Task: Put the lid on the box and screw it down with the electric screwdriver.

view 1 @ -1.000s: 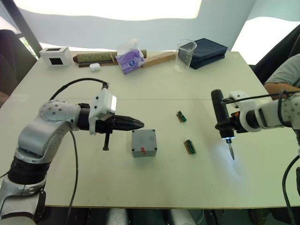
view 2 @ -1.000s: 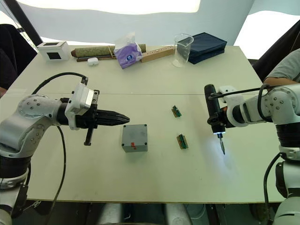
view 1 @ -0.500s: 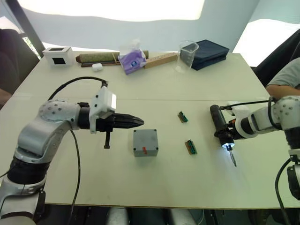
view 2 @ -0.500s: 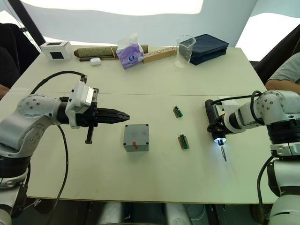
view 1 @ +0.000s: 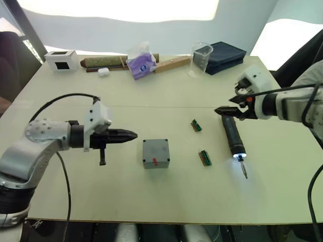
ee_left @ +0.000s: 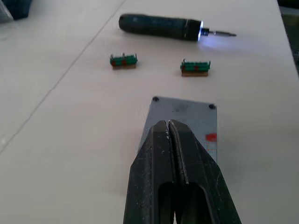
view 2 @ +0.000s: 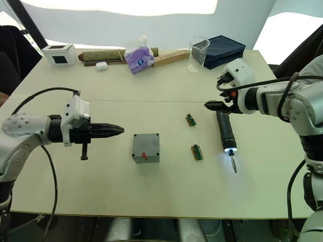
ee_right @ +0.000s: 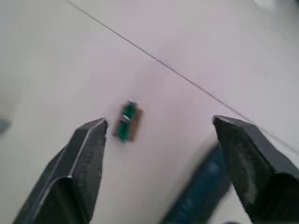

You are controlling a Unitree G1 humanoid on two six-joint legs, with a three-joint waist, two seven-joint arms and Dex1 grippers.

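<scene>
Now the electric screwdriver (view 2: 225, 132) lies flat on the table (view 2: 166, 191), bit pointing to 6 o'clock, tip light glowing. At its 12 o'clock butt end hovers the right gripper (view 2: 216, 104), fingers spread wide and holding nothing. The box (view 2: 146, 147), lid already seated with corner screws visible, sits at the screwdriver's 9 o'clock, past two small green connectors (view 2: 196, 152). The left gripper (view 2: 119, 130), fingers pressed together and empty, points at the box from its 9 o'clock. One risk: the round tool could roll, or a nudge could slide the unheld box.

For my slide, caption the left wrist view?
Shut left gripper points at the box; screwdriver lies beyond.
</scene>
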